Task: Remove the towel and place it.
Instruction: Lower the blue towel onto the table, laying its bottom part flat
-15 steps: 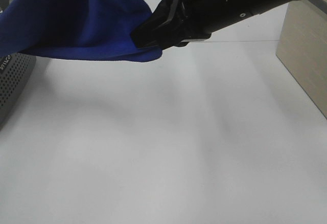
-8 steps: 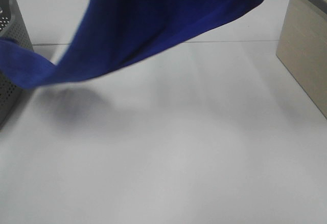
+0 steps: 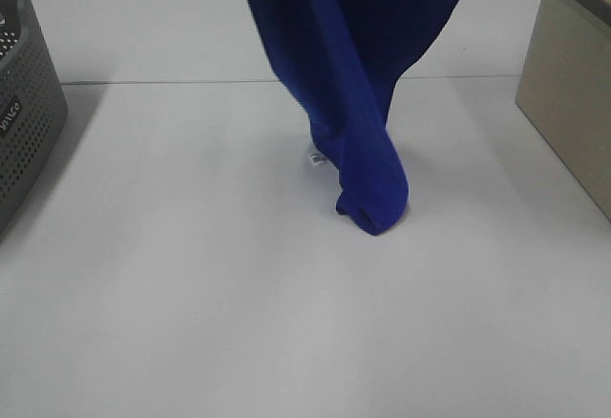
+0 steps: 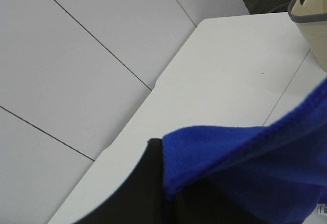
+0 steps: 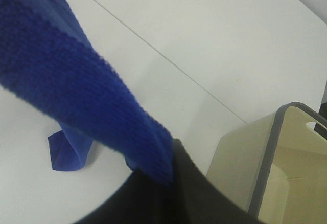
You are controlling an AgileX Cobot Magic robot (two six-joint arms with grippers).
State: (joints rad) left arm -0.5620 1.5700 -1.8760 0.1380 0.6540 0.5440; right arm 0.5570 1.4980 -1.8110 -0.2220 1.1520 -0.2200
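Table [image 3: 191,294]: white, fills most of the overhead frame. A thin seam line crosses it in the upper third.

Towel [image 3: 353,74]: royal blue, hanging from the top edge of the overhead frame, centre to centre-right.
- Wide at the top, narrowing downward into a twisted column.
- The lower end is a folded blunt tip just right of frame centre. It appears to meet the tabletop, though contact is not certain from this angle.
- The right wrist view shows that same tip as a small fold lying on the white surface.

Bin [image 3: 573,103]: beige, plain-sided, with a grey rim. It sits at the right edge of the frame, upper half, well apart from the towel.

Basket [image 3: 24,122]: grey, perforated wall. It sits at the left edge, upper half, well apart from the towel.

Left gripper [image 4: 153,188]: out of the overhead frame. Its own camera shows a black finger with the towel's stitched edge running into it. Jaws closed down on the cloth.

Right gripper [image 5: 163,188]: also out of the overhead frame. Its own camera shows the towel pinched against a black finger, draping away toward the table. Jaws clamped on the cloth.

Tag [image 3: 317,158]: small and white, on the left side of the hanging column, just above the tip. The print is too small to read.
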